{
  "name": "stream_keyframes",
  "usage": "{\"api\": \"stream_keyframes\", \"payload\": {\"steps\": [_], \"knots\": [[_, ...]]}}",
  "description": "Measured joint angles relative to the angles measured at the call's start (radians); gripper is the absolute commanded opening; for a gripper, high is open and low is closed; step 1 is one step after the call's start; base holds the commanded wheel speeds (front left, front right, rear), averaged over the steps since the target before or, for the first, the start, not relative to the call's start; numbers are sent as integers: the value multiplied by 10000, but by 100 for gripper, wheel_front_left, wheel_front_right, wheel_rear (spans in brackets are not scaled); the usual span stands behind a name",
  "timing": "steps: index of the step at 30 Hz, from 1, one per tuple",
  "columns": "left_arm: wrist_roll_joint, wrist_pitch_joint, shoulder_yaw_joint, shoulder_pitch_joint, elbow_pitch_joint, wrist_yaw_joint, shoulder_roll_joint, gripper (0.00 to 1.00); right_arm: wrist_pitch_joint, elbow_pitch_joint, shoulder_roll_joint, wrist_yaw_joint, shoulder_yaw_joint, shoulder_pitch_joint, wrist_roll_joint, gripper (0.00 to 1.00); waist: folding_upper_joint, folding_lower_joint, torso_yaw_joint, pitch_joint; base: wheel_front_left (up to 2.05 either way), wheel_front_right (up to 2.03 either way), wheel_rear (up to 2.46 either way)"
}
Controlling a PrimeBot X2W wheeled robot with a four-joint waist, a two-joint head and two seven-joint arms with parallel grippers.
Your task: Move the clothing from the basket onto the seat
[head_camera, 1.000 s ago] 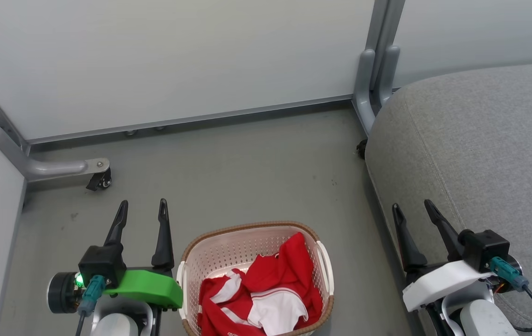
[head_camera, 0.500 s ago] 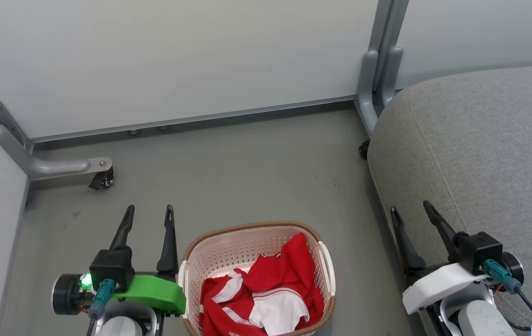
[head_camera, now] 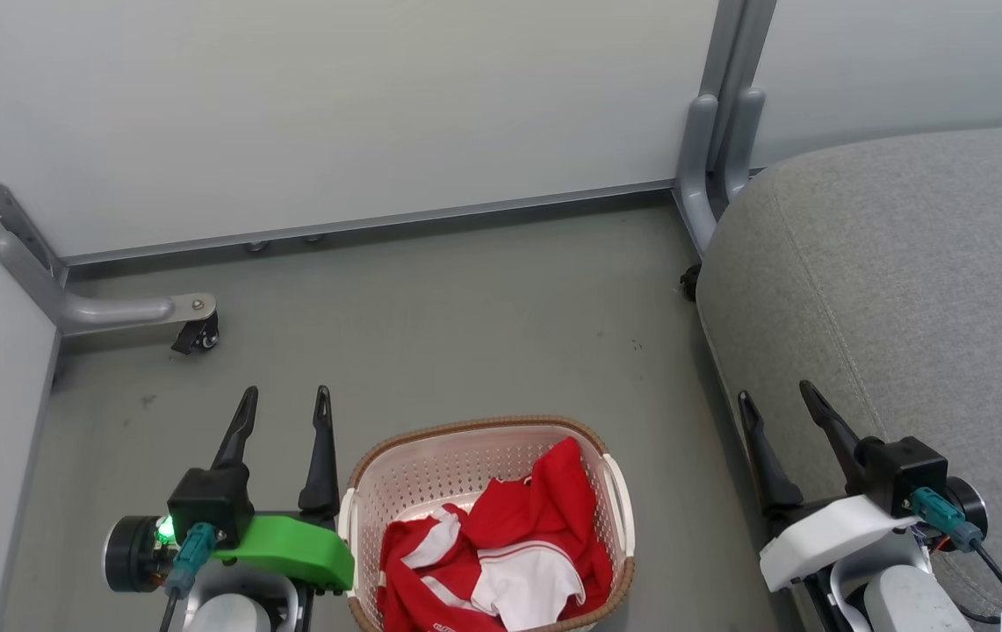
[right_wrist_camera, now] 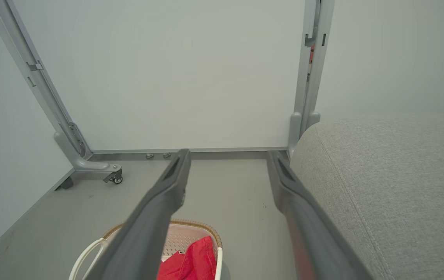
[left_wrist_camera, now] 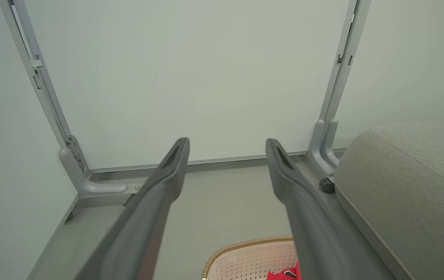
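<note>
Likely limp, light red-and-white fabric clothing [head_camera: 509, 535] in cream perforated plastic basket [head_camera: 465, 427]: pinch raised fold; left tool [head_camera: 286, 392], right tool [head_camera: 775, 391] both released.

The head camera looks steeply down from high above the floor [head_camera: 465, 316]. It takes in the left claw [head_camera: 285, 393] at near left, the right claw [head_camera: 776, 393] at near right, the basket [head_camera: 474, 425] near between them and the seat [head_camera: 904, 263] on the right. Each wrist camera sits lower, facing forward along its own fingers toward the far panel [left_wrist_camera: 206, 77]. All three views share that panel, its grey post [right_wrist_camera: 309, 77], the basket's rim and the seat's left edge. The right wrist camera is nearer the seat.
</note>
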Motion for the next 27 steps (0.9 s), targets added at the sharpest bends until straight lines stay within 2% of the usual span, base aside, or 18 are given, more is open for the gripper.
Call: {"api": "stream_keyframes", "payload": {"steps": [27], "knots": [[-128,-2,-146,-187,65,6,0,100,0,17,-2,0,105,-138,2,100,0,0,-32,152,0,0,0]]}}
